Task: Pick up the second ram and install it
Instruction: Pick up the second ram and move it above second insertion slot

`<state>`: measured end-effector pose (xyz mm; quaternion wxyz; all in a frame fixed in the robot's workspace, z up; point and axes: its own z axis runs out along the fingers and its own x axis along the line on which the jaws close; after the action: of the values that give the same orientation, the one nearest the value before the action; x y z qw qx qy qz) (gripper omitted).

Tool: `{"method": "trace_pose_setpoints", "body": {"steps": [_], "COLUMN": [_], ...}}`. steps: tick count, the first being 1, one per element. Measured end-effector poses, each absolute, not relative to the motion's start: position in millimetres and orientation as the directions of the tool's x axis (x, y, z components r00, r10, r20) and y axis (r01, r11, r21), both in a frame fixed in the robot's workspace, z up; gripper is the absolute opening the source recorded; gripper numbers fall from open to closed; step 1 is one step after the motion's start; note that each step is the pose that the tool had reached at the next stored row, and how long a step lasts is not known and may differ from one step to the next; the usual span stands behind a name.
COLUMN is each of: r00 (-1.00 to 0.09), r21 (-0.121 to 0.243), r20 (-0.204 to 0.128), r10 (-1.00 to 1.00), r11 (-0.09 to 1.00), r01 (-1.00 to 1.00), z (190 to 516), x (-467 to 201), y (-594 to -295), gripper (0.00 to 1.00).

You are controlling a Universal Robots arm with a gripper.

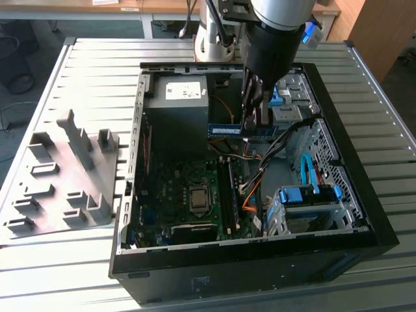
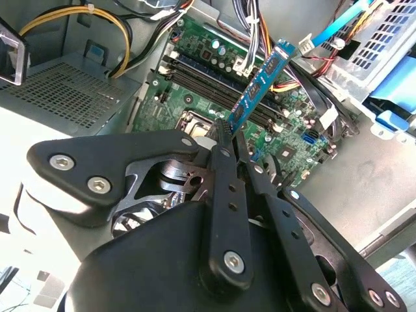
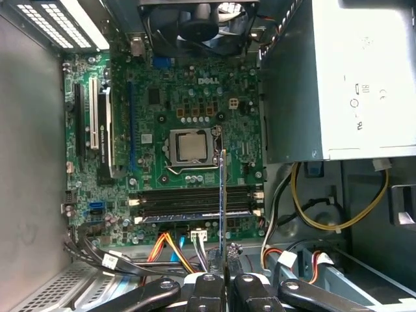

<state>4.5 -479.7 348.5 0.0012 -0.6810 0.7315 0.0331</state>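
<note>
gripper point(image 3: 227, 252), fingers clamped on the ram point(image 3: 223, 195), is holding it crosswise above the sockets point(image 3: 182, 196); seating well probably means aligning it with one socket, level.

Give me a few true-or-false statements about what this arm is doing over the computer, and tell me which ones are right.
1. The pincer is clamped on a memory stick. True.
2. The memory stick is plugged into the long black sockets. False: it is held in the air above the motherboard, apart from the sockets.
3. A grey tray lies outside the computer case, on the exterior view's left. True.
4. The computer case is closed. False: its side is open and the motherboard shows.
</note>
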Motion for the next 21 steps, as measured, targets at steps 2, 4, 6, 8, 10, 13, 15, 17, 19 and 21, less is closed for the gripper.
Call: {"method": "trace_pose_setpoints", "body": {"steps": [2,4,6,8,10,13,15,17,19,21], "r00": [-0.072,-0.072,-0.072,-0.073,-0.072,-0.073,-0.072,-0.072,-0.072,-0.072], "r21": [0.047,0.047,0.047,0.047,0.047,0.047,0.047,0.047,0.047,0.047], "r20": [-0.047,-0.047,-0.047,-0.047,-0.047,-0.047,-0.047,-0.047,-0.047,-0.047], "r10": [-0.996,-0.996,-0.996,-0.996,-0.996,-0.996,-0.996,-0.996,-0.996,-0.996], "r11": [0.07,0.07,0.07,0.07,0.07,0.07,0.07,0.07,0.07,0.07], "r01": [-0.996,-0.996,-0.996,-0.996,-0.996,-0.996,-0.996,-0.996,-0.996,-0.996], "z": [347,345,343,341,339,337,336,335,333,332], "x": [5,4,5,4,4,4,4,4,4,4], "y": [-480,-480,-480,-480,-480,-480,-480,-480,-480,-480], "gripper": [0.14,0.14,0.14,0.14,0.14,0.14,0.14,0.14,0.14,0.14]}}
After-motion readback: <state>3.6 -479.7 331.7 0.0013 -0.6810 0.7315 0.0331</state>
